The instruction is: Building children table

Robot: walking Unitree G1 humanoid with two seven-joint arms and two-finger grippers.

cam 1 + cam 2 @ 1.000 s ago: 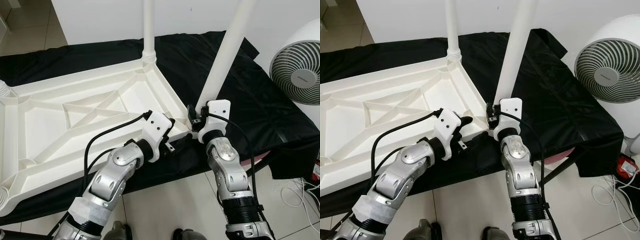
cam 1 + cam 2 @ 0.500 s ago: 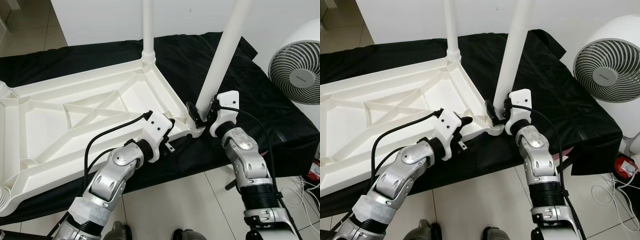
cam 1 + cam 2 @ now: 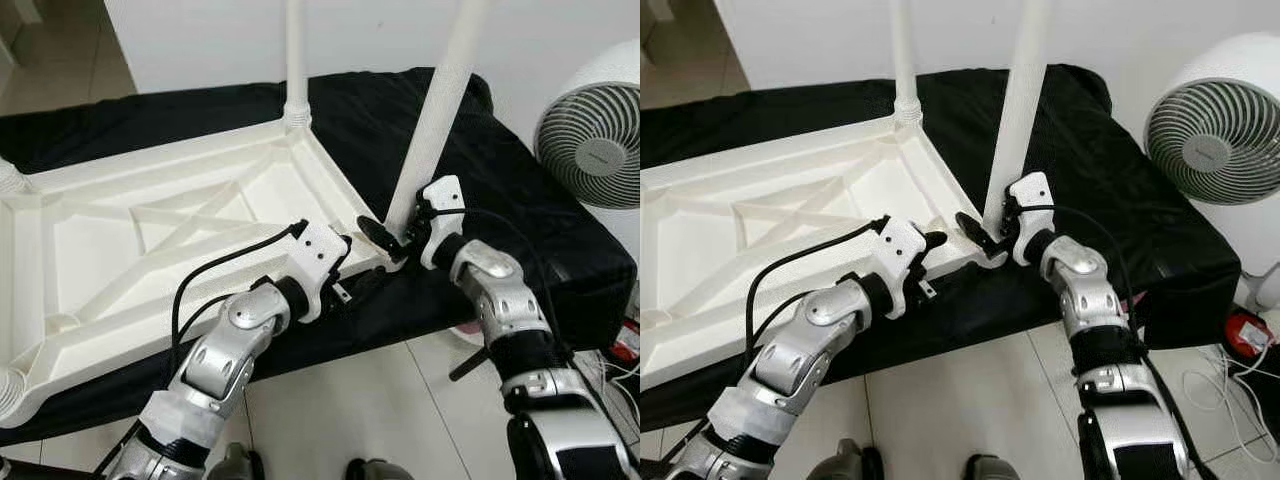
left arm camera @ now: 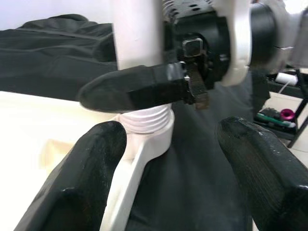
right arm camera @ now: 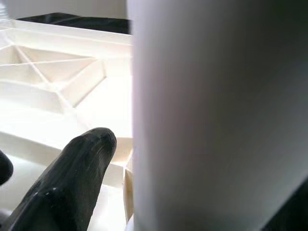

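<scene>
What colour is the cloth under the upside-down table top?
Black. The cloth under the white table top shows best in the left eye view.

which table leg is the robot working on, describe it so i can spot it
Start from the upturned white plastic tabletop lying on the black cloth. At its near right corner stands a white tube leg, with the right gripper open round its base. Unlike the other upright white leg at the far corner, it leans a little and has black fingers round it.
</scene>
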